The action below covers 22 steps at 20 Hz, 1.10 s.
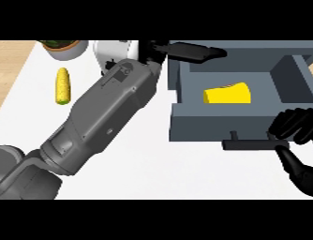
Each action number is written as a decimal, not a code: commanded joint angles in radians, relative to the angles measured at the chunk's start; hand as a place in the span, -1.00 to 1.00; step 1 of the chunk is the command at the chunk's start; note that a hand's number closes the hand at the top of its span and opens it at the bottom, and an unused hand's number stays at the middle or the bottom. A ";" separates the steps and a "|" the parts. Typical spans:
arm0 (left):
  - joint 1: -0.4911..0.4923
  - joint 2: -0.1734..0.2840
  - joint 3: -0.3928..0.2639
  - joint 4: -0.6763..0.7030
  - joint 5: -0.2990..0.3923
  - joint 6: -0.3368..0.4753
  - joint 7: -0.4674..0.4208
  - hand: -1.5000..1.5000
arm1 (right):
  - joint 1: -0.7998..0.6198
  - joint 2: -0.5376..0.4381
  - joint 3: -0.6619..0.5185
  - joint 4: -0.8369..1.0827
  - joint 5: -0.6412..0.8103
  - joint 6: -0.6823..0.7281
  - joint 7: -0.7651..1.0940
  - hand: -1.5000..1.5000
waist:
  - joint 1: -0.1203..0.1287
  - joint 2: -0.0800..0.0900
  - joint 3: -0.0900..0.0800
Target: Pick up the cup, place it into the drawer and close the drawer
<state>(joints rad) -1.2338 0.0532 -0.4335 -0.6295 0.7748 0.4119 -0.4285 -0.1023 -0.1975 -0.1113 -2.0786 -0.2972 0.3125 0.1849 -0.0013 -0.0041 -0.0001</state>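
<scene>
One yellow cup [227,94], one drawer [214,123], one corn cob [62,86], one pot [66,48], two hands.

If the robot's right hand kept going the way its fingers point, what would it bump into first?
Most likely the drawer's black handle. The right hand sits at the handle's right end, fingers curled toward it and pointing left, with the grey drawer front just behind. Whether it already touches is hard to tell.

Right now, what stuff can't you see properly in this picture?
- Plant pot, head view: top cut off by the upper edge.
- White object: mostly hidden by the left arm.
- Right hand: palm runs past the right edge.
- Yellow cup in the drawer: its opening faces away, unseen.
</scene>
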 commanded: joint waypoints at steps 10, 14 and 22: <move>0.465 0.295 0.029 -0.545 0.033 -0.004 0.127 -1.00 | 0.111 -0.100 0.030 0.028 0.239 0.110 -0.090 1.00 | 0.044 -0.008 0.001; 0.612 0.355 0.081 -0.668 0.049 -0.038 0.132 -1.00 | 0.103 -0.057 0.081 0.081 0.342 0.072 -0.120 1.00 | 0.027 0.000 0.000; 0.848 0.440 0.093 -0.838 0.052 -0.104 0.109 -1.00 | 0.006 -0.141 0.252 0.143 0.717 0.039 -0.191 1.00 | 0.047 0.000 0.000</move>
<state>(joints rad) -0.4854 0.4631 -0.3448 -1.3946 0.8254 0.3294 -0.3092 -0.0667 -0.3151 0.0472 -1.9663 0.2390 0.3737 0.0316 0.0358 -0.0035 -0.0001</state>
